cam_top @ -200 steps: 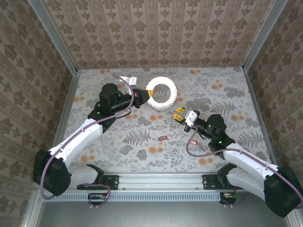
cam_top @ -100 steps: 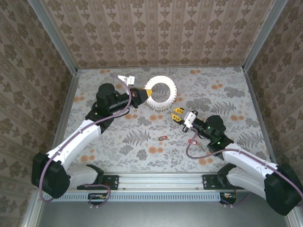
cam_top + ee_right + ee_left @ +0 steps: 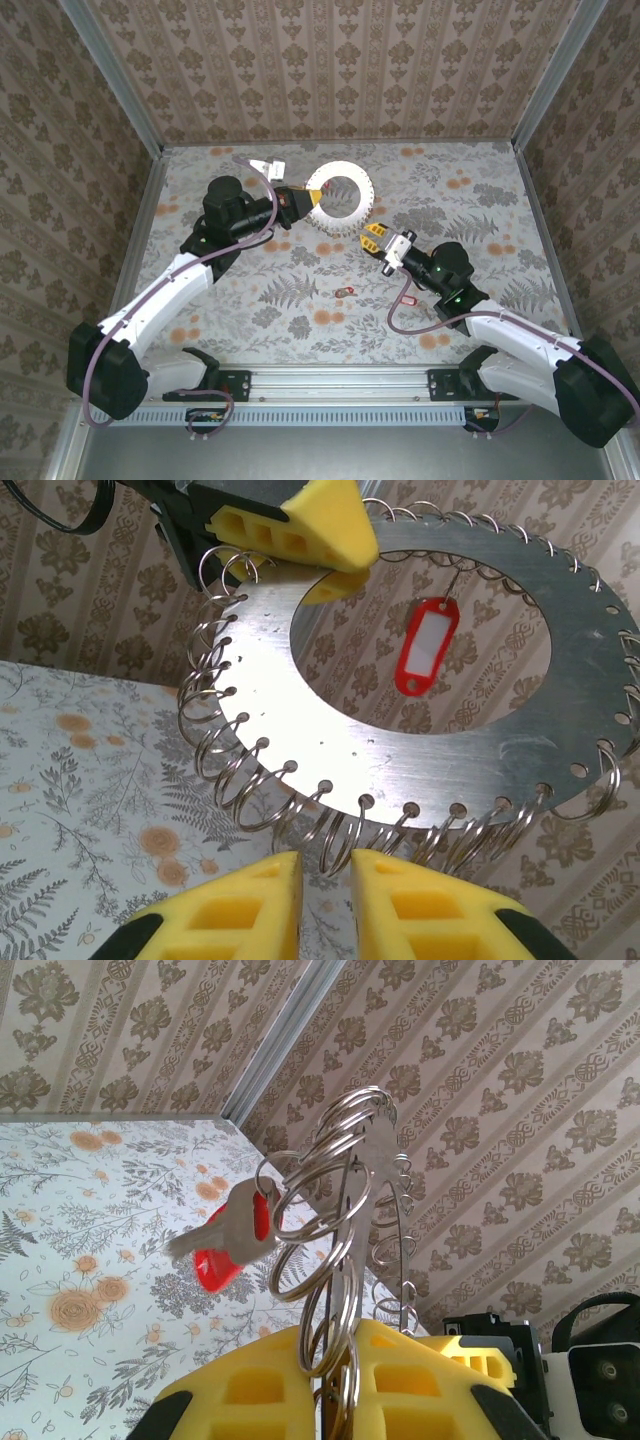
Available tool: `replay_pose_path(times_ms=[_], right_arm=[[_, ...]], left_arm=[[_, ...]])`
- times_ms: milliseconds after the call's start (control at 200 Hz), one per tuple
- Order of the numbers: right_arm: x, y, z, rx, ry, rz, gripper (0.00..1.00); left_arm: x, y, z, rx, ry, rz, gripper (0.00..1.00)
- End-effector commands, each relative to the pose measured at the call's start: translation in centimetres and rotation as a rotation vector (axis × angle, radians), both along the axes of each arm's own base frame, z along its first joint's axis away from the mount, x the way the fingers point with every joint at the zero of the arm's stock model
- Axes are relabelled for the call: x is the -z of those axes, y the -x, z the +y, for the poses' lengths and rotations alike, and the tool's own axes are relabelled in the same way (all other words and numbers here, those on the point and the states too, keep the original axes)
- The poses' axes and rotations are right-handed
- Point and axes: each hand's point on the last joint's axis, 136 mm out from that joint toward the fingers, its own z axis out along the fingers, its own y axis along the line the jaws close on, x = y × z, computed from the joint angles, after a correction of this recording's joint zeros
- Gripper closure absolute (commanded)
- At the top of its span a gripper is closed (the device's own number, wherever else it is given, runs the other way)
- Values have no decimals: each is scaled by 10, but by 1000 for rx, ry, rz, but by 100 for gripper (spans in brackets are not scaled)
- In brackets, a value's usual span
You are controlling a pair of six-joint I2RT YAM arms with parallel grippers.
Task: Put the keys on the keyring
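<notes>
Left jaws: pinching the rim of the keyring (image 3: 358, 207), which is held raised off the worktop (image 3: 250, 300) toward the far middle. One red-tagged key (image 3: 235, 1235) hangs from a loop on it.

Right jaws: narrowly apart, just below the keyring's lower edge. The wire loops (image 3: 335, 845) hang at the gap; cannot tell whether any loop is touched.

Loose keys: one (image 3: 344, 292) at mid-worktop, another (image 3: 407, 298) beside the right arm, apart from each other and from the keyring.
</notes>
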Motion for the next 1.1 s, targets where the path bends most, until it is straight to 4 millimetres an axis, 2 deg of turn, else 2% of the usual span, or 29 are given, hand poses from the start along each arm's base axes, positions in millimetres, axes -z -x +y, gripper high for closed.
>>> replay_pose_path(times_ms=[0,385,455,1095], right_arm=[[-25,0,1,3,-26,-72,78],[-22,-4,4,2,-18,-61,80],[-20,-6,3,15,-13,-59,84],[-27,-15,7,40,-30,-69,83]], left_arm=[[-25,7,4,11,45,-67,100],[-25,8,5,9,43,-62,100],[-25,8,5,9,43,-61,100],[-24,8,5,6,45,-54,100]])
